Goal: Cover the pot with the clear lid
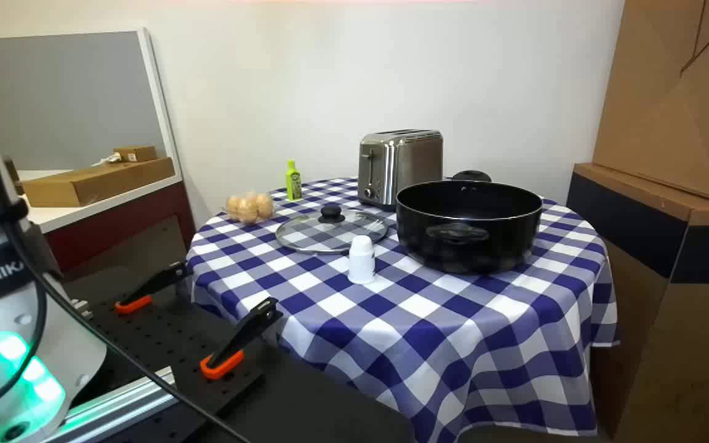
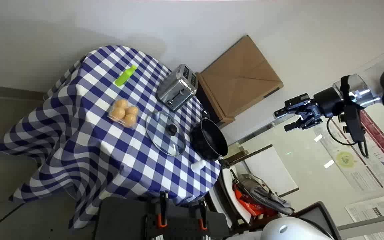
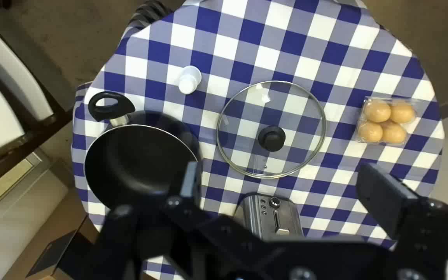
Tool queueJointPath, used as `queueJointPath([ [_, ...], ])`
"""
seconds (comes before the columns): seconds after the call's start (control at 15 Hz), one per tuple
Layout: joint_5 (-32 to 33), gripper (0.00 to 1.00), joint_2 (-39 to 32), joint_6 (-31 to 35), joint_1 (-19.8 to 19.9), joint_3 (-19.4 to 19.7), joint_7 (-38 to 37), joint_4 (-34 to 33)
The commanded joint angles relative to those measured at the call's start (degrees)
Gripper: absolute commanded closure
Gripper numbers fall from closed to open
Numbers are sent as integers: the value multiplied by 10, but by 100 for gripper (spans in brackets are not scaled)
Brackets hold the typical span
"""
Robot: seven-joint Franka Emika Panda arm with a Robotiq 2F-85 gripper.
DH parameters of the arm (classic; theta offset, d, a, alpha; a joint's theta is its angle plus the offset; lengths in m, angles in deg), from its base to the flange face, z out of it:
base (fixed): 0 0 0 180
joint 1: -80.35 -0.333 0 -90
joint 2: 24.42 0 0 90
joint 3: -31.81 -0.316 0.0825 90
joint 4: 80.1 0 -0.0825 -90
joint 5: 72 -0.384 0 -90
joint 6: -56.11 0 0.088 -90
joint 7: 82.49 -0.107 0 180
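The black pot (image 1: 477,246) stands uncovered on the checked tablecloth; its dark inside shows in the wrist view (image 3: 138,163), and it also shows in an exterior view (image 2: 208,140). The clear lid (image 1: 308,237) lies flat on the cloth beside the pot, apart from it, with its dark knob (image 1: 331,213) facing up. The lid also shows in an exterior view (image 2: 161,135) and in the wrist view (image 3: 243,128). My gripper (image 2: 285,120) is open and empty, high above the table. In the wrist view its fingers (image 3: 277,175) are wide apart, with the toaster seen between them.
A steel toaster (image 1: 400,169) stands behind the lid and pot. A white shaker (image 1: 361,261) stands in front, near the lid's edge. A clear pack of eggs (image 3: 385,120) and a green bottle (image 1: 293,181) are on the lid's far side. Cardboard boxes (image 1: 668,111) stand beyond the pot.
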State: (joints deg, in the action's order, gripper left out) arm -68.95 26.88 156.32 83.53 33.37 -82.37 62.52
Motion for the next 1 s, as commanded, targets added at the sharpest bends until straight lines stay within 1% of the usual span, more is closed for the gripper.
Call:
queueJointPath([
  [0.0,1,0,0,-1,-2,1,-2,-1],
  [0.13,5,0,-2,5,-1,4,2,1],
  [0.27,14,0,-20,30,0,8,12,3],
  [0.33,28,0,-40,49,4,1,10,4],
  [0.53,61,0,-118,150,9,-15,-12,8],
  [0.73,79,0,-222,274,6,-34,-38,1],
  [0.93,77,0,-323,343,-3,-52,-46,-31],
])
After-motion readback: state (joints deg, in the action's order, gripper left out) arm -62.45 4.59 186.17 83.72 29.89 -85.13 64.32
